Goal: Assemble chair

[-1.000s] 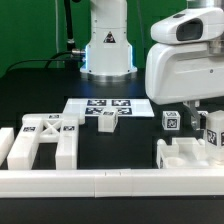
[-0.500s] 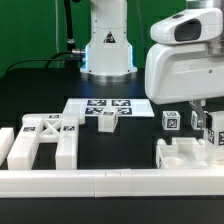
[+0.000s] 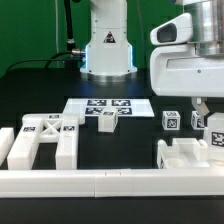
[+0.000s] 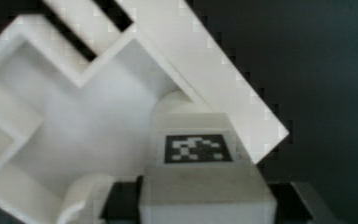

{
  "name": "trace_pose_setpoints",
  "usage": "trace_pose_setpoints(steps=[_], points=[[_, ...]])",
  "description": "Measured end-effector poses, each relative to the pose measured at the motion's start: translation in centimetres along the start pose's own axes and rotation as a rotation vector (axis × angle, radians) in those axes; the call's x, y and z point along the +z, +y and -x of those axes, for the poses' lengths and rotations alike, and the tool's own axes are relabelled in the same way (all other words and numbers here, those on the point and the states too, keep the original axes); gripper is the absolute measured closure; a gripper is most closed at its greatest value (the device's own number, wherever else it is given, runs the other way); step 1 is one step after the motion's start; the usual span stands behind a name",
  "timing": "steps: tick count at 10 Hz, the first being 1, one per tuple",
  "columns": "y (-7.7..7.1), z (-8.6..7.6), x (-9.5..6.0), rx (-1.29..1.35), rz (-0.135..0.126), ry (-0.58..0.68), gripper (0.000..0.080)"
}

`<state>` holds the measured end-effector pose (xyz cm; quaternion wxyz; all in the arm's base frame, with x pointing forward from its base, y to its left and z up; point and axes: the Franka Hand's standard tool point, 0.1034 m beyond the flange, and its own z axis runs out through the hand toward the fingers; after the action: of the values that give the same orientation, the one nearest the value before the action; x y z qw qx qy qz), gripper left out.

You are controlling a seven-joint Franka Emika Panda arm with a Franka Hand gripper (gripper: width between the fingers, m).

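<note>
My gripper (image 3: pixel 208 118) is at the exterior view's right, shut on a white square chair leg (image 3: pixel 214 133) with a black-and-white tag. In the wrist view the leg (image 4: pixel 197 150) fills the space between my dark fingers (image 4: pixel 123 200), just above a white hollow part with raised walls. That part (image 3: pixel 185 155) lies under the gripper. An X-braced frame (image 3: pixel 45 140) lies at the exterior view's left. Small tagged blocks stand beside the gripper, and a small tagged block (image 3: pixel 107 119) sits near the middle.
The marker board (image 3: pixel 90 103) lies flat behind the middle block. A long low white border rail (image 3: pixel 110 185) runs along the front. The robot base (image 3: pixel 107 45) stands at the back. The arm's white body (image 3: pixel 190 65) fills the upper right.
The gripper has turned in place. The other parts have not moved.
</note>
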<state>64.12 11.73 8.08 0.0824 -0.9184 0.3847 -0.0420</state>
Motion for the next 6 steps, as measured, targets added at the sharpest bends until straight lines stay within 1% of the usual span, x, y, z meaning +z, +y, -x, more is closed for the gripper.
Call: trace_pose_setpoints(steps=[2, 3, 4, 5, 6], points=[[-0.10, -0.01, 0.00, 0.233, 0.001, -0.007, 0.0514], [-0.15, -0.07, -0.02, 0.330, 0.008, -0.017, 0.0514], [-0.18, -0.10, -0.04, 0.414, 0.006, -0.022, 0.0514], [-0.18, -0.13, -0.04, 0.457, 0.006, -0.022, 0.0513], [-0.19, -0.10, -0.03, 0.435, 0.005, -0.022, 0.0513]])
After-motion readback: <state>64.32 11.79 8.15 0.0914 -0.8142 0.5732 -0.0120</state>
